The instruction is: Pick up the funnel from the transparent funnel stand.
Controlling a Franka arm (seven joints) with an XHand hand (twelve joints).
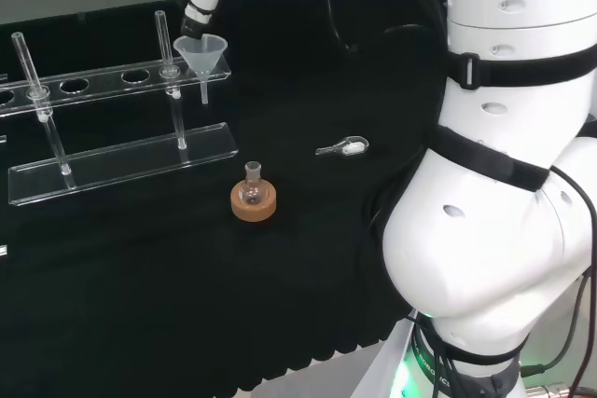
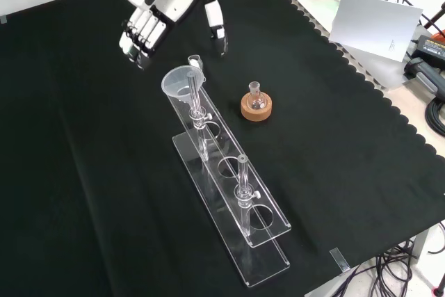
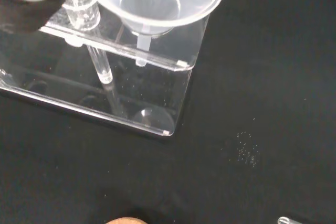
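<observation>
Hand open above funnel, at stand end

Funnel in stand's end hole

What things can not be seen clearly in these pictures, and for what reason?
- Funnel stand: its left end is cut off by the head view's edge.
- Hand: in the wrist view, a blurred white part at the picture's edge.
- Small flask on the cork ring: too small to tell whether it holds anything.
</observation>
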